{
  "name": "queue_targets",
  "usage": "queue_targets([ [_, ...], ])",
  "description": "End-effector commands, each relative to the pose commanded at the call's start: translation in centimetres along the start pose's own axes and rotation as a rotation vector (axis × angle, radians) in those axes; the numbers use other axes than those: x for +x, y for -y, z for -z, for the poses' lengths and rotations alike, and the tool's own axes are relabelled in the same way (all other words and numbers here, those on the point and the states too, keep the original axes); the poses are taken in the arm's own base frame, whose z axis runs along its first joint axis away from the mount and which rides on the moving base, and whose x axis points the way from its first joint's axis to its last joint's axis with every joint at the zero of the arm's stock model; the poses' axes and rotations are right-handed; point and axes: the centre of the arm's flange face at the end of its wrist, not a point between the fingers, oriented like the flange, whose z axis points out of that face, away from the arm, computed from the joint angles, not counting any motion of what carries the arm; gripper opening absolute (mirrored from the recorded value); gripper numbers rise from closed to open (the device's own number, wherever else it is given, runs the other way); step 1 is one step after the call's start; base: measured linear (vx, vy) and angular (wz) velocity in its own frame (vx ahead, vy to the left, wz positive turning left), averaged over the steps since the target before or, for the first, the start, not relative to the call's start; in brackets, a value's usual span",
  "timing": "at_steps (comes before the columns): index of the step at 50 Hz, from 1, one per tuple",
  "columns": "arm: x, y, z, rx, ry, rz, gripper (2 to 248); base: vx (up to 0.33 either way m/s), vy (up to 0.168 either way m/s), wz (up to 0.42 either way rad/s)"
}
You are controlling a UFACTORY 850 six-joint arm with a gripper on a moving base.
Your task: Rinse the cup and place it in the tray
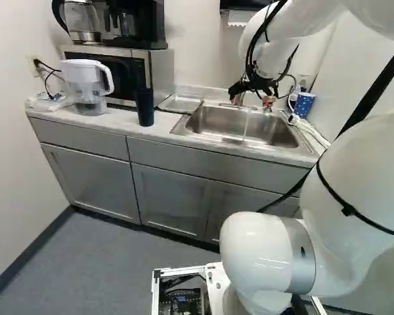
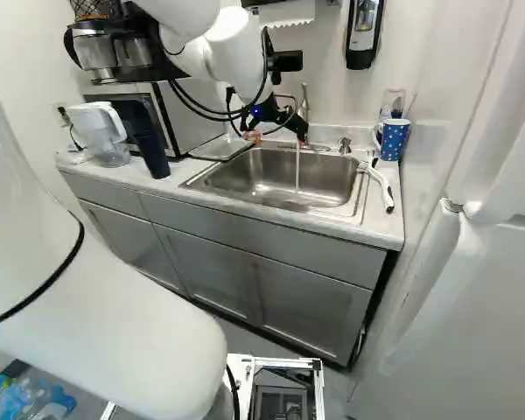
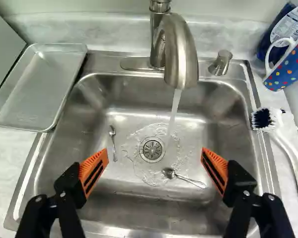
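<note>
**Water and spoons in the sink**

Water [image 3: 173,113] streams down near the drain [image 3: 152,149]; spoons [image 3: 182,178] lie either side. Above, the gripper [image 2: 276,138] is wide open — holding nothing. The dotted cup [image 3: 288,67] stands beside the sink [image 3: 139,206] — opposite the tray [image 3: 32,94].

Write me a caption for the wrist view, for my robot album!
The open gripper above the sink, with water streaming from the faucet beside the drain.

Wrist view's edge cuts off dotted cup [image 3: 290,64], tray [image 3: 37,84], brush handle [image 3: 292,158]; bottle [image 3: 289,25] partly hidden behind cup.
</note>
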Motion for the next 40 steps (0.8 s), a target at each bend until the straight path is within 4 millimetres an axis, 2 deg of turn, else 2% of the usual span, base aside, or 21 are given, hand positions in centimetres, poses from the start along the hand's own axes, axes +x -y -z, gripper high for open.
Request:
queue_targets([
  [11, -0.1, 0.6, 0.1, 0.009, 0.0, 0.01, 247, 0.0, 0.0, 0.0],
  [40, -0.9, 5.0, 0.7, 0.077, -0.002, 0.085, 247, 0.0, 0.0, 0.0],
])
